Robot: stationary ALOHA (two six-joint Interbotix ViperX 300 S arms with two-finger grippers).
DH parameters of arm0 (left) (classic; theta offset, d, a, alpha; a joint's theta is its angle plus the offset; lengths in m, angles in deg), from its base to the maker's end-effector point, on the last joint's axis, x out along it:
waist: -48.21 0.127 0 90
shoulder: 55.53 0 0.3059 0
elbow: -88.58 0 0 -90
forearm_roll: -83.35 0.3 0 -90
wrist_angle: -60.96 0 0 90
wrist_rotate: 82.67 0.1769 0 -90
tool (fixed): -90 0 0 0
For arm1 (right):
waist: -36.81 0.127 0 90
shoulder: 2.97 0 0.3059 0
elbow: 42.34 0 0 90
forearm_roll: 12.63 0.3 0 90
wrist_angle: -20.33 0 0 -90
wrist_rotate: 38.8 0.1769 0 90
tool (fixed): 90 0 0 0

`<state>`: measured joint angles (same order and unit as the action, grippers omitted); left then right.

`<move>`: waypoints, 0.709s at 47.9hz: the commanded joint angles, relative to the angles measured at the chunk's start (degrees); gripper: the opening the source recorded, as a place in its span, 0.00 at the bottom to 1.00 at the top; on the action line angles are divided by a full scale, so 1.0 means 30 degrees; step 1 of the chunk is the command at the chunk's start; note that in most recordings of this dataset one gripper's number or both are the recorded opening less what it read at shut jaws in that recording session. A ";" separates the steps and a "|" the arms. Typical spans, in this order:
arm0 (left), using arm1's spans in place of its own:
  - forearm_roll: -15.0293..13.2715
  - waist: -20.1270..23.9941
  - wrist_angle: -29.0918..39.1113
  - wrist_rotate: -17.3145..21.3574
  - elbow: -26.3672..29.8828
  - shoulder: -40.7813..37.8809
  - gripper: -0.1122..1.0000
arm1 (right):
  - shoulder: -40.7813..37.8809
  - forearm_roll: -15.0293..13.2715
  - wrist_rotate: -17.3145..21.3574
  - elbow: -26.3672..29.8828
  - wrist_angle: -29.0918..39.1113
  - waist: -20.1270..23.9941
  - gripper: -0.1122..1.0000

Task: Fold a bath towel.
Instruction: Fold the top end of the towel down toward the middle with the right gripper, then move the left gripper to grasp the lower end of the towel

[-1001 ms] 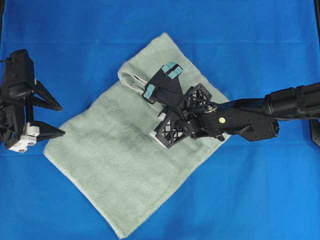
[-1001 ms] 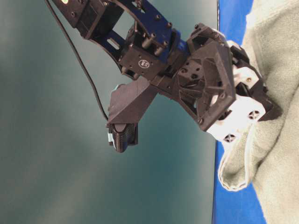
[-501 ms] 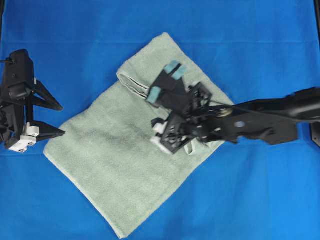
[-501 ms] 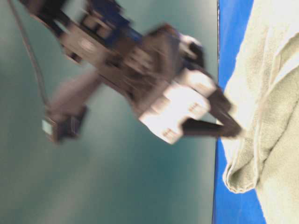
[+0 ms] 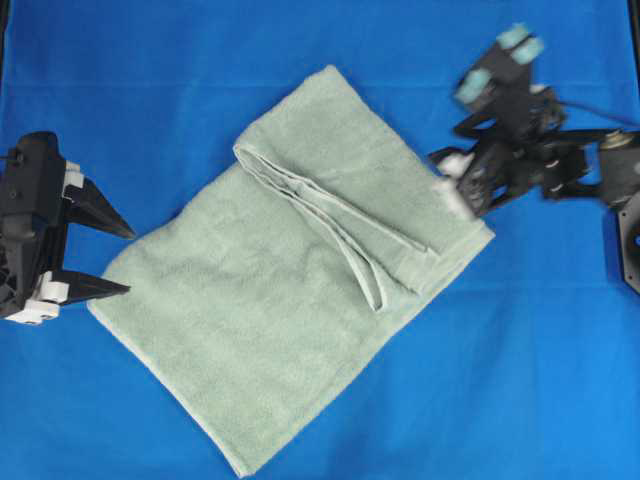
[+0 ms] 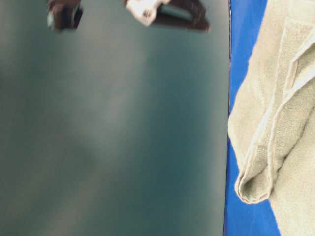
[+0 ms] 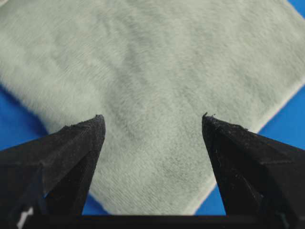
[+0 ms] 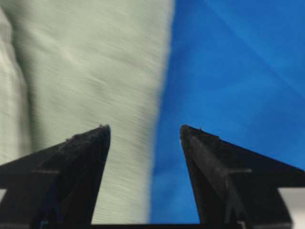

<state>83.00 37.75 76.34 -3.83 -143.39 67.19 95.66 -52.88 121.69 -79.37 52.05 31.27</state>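
Towel (image 5: 290, 290) part-folded on blue cloth (image 5: 150, 80), both claws empty, spread.

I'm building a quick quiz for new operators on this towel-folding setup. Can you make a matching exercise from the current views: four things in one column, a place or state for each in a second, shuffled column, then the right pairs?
Column one:
1. bath towel
2. left gripper
3. right gripper
4. blue cloth surface

Column two:
A. jaws open, off the towel's upper right edge, blurred
B. covers the whole table under everything
C. jaws open, beside the towel's left corner
D. partly folded, a flap doubled over on its upper right part

Pairs: 1-D, 2-C, 3-A, 4-B
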 commanded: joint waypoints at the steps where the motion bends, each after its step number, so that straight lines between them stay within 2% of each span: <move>1: 0.0059 -0.0820 -0.0439 0.1553 0.0498 -0.0146 0.80 | 0.1289 -0.0117 0.0000 -0.1113 -0.1172 -0.0967 0.66; 7: 0.0029 -0.2812 -0.1377 0.5215 0.0527 -0.0146 0.80 | 0.1934 -0.0117 0.0000 -0.2051 -0.2109 -0.1641 0.66; 10: 0.0000 -0.3779 -0.1875 0.7559 0.0527 -0.0264 0.80 | 0.1963 -0.0117 -0.0029 -0.2168 -0.2227 -0.1729 0.66; 15: -0.0059 -0.4307 -0.2285 0.9316 0.0645 -0.0791 0.80 | 0.1904 -0.0117 -0.0029 -0.2139 -0.2227 -0.1729 0.66; 24: -0.0029 -0.4336 -0.2197 1.0430 0.1494 -0.3545 0.79 | 0.1904 -0.0146 -0.0029 -0.2109 -0.2227 -0.1816 0.66; 34: -0.0029 -0.4336 -0.0820 1.0752 0.3691 -0.9082 0.79 | 0.1904 -0.0146 -0.0059 -0.2256 -0.2168 -0.1846 0.66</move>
<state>82.91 24.92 72.83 28.33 -135.30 44.52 100.93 -52.97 121.69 -86.40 45.73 25.91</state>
